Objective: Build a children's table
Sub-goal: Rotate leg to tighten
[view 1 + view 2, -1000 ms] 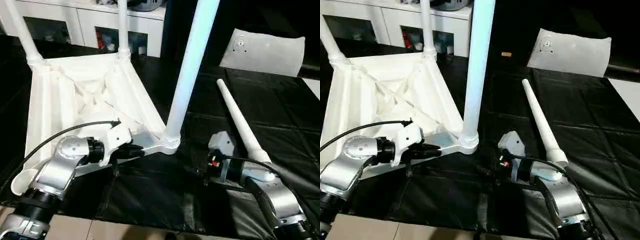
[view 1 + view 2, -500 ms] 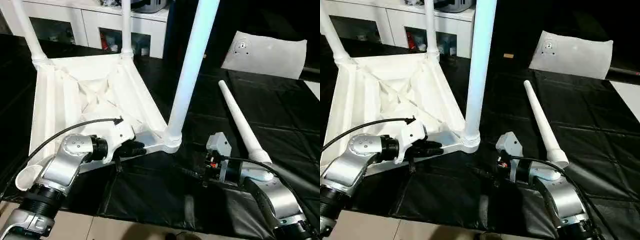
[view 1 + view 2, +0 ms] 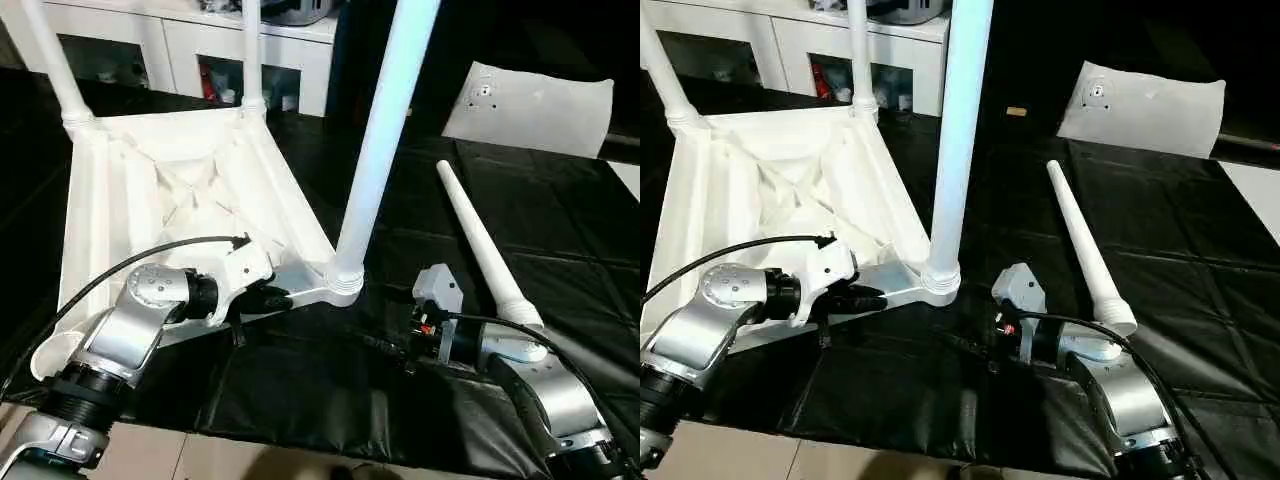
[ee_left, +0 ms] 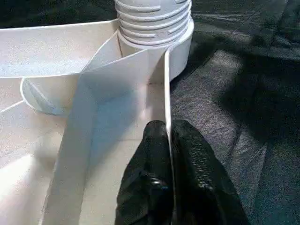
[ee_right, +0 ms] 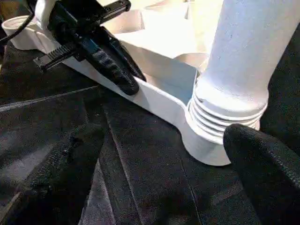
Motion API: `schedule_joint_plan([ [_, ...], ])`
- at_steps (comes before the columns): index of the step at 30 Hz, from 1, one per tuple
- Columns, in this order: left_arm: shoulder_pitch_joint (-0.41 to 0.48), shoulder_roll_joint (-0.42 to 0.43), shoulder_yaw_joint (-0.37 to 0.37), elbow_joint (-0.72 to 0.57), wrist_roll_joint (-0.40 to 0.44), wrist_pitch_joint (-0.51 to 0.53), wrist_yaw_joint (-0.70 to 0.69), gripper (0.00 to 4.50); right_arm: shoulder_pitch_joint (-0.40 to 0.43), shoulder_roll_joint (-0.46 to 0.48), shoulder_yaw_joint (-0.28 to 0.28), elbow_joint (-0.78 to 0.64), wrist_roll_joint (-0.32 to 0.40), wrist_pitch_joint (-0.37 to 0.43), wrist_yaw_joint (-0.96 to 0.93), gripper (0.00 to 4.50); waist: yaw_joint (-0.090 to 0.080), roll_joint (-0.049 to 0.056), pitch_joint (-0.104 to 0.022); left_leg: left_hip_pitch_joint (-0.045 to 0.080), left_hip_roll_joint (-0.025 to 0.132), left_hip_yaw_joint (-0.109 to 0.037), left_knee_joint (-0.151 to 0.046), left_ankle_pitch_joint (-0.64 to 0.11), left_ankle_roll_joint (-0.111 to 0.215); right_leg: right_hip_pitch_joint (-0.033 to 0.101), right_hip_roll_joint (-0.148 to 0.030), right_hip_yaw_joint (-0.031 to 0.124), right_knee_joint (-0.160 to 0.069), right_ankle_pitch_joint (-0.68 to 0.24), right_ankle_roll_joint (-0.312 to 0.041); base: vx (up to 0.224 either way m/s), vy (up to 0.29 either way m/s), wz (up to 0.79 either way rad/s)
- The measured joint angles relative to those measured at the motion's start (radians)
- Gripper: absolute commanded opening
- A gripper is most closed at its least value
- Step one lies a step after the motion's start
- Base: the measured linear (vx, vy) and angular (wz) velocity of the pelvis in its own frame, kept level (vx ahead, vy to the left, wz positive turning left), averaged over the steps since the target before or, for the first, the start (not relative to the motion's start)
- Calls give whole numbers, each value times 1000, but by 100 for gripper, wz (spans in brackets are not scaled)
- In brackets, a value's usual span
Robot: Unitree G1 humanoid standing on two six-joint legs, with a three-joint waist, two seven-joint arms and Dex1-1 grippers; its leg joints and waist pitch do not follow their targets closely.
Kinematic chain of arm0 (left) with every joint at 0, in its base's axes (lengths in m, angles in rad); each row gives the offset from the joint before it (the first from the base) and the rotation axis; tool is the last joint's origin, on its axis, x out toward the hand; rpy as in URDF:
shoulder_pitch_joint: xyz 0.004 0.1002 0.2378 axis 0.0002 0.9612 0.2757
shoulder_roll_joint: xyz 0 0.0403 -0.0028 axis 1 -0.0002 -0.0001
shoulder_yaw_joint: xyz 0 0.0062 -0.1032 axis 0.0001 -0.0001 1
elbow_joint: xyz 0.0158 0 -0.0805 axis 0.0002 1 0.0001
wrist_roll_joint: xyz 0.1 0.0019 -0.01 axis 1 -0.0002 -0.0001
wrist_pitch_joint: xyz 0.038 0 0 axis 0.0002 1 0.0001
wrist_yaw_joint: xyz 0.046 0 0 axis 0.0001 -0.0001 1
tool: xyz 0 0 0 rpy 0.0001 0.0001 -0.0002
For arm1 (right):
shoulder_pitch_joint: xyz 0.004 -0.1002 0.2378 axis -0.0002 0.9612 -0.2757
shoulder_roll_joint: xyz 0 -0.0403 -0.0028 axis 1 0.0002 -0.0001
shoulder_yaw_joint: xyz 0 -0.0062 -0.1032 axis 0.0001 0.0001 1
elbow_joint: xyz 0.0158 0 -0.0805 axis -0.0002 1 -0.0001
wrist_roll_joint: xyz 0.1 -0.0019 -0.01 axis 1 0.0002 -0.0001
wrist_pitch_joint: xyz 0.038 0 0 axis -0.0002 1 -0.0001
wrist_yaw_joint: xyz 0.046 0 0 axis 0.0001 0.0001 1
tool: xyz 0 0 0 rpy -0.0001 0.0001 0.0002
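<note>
The upturned table top [image 3: 170,190] lies on the black cloth with three legs standing in its corner sockets, while the fourth leg [image 3: 478,245] lies loose on the cloth to its right — long axis running away from the robot, thick end nearest. That end lies just beside the right gripper [image 3: 420,335], whose jaws gape wide and empty. The left gripper [image 3: 272,297] is pinched on the top's near rim beside the nearest standing leg [image 3: 380,150] — likely steadying it.

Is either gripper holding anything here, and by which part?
The left gripper pinches the upturned table top by its thin side rim, near the corner socket. The right gripper is open, holding nothing.
</note>
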Motion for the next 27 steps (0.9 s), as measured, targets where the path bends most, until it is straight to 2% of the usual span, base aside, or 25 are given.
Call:
schedule_joint_plan([
  [11, -12, 17, -27, 3, 23, -24, 5, 10, -3, 0, 0, 2, -8, -4, -7, 450, 0, -1, 0, 0, 0, -1, 0, 2, -1, 0, 0, -1, 1, 0, 1, 0, 0, 0],
  [23, -8, 50, -49, 17, 40, -136, 7, 10, -34, 0, 0, 21, -21, -25, -27, 450, -1, -1, 0, 0, 1, -1, 0, 3, 0, 0, 1, -1, 2, 0, 1, 0, 0, 0],
  [27, -6, 77, -36, 24, 13, -146, -52, 10, -41, -1, -2, 30, -21, -29, -27, 450, 1, -1, 0, 0, 1, -1, 0, 2, -2, 0, 1, -1, 3, 0, 1, 0, 0, 0],
])
